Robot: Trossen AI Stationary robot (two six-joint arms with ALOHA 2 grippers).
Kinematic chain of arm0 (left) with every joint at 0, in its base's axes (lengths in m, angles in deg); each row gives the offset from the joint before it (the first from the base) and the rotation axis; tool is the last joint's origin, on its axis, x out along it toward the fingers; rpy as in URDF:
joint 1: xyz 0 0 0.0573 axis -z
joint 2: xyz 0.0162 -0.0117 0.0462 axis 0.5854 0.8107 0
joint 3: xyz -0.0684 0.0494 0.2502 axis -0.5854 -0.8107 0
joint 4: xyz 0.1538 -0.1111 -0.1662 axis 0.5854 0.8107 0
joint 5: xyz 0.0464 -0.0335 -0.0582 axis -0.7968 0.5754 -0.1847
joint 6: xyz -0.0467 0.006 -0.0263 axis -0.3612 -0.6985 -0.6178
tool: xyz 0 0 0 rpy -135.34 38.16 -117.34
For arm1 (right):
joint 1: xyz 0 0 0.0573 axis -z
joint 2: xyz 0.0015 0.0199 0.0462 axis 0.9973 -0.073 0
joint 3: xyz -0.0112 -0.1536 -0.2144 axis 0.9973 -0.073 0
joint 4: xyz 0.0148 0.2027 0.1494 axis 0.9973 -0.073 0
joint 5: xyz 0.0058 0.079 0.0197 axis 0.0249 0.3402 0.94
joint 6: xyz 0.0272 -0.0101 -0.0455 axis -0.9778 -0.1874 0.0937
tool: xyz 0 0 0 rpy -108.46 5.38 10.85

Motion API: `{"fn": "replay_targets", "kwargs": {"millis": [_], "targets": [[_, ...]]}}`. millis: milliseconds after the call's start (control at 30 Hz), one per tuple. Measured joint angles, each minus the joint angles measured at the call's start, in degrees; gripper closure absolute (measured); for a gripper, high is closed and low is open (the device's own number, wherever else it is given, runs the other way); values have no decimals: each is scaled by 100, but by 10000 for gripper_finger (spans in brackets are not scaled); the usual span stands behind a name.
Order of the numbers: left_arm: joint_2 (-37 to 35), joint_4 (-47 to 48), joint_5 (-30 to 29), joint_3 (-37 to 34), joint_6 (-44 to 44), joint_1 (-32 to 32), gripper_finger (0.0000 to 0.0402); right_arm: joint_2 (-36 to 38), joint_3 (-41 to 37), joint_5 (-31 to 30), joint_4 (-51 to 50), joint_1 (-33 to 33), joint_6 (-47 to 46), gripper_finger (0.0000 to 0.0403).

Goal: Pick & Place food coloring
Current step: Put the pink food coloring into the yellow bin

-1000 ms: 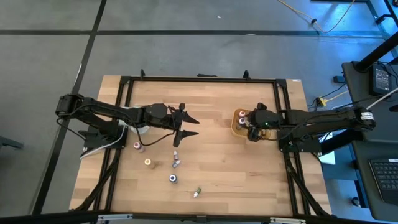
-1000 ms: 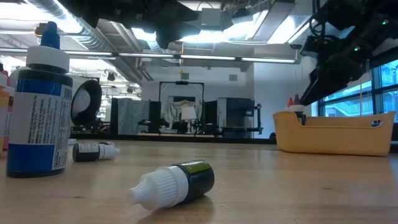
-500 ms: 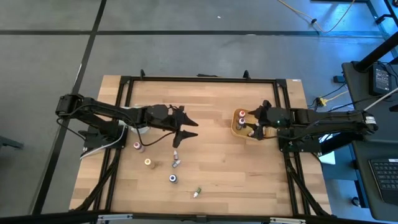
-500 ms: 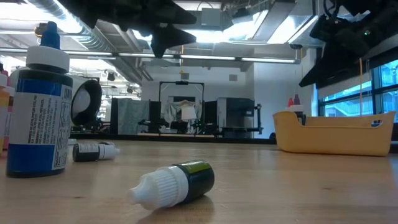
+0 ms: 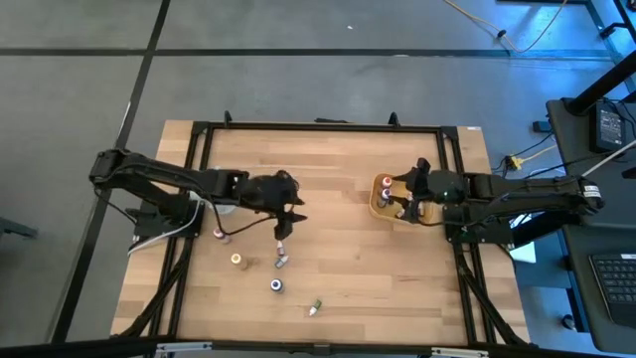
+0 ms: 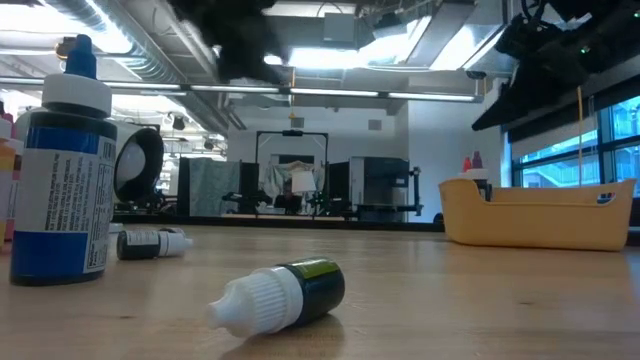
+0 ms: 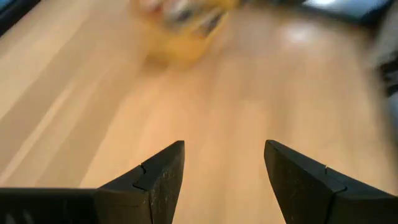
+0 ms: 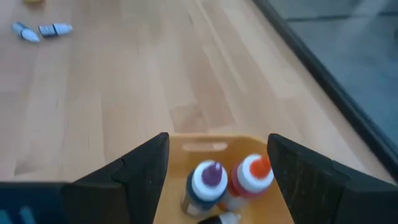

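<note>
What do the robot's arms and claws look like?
Both arms are dark, thin and jointed. The left claw has two matte black wedge fingers with stepped tips. The right claw has the same black fingers. A pale cable loops beside the left arm.

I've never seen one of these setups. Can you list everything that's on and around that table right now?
Light wooden table: one, pale wood, under everything.
Tan squarish plastic tray: one, on the right part of the table.
Small dropper bottles in the tray: at least two, standing up, one purple-topped and one orange-topped.
Loose small dropper bottles: six, left of the table's centre: reddish, orange, whitish, dark and lying down, blue, green and lying down.
Left gripper: one, dark, fingers open, above the loose bottles.
Right gripper: one, dark, fingers open, over the tray.
</note>
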Motion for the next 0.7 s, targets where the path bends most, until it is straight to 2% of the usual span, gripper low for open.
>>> {"fn": "replay_targets", "kwargs": {"millis": [67,133,267,433,700], "targets": [[39,1107,-551,371,-561,213,186,0,0,0,161,0,128,130],[39,2006,-734,656,-1339,402,186,0,0,0,321,0,237,130],[20,3098,-470,805,-3313,745,186,0,0,1,579,0,405,130],[43,4594,-447,794,-5271,1207,187,0,0,1,875,0,680,130],[58,5749,-476,792,-6737,1683,202,-2,-2,1,1084,13,867,130]]}}
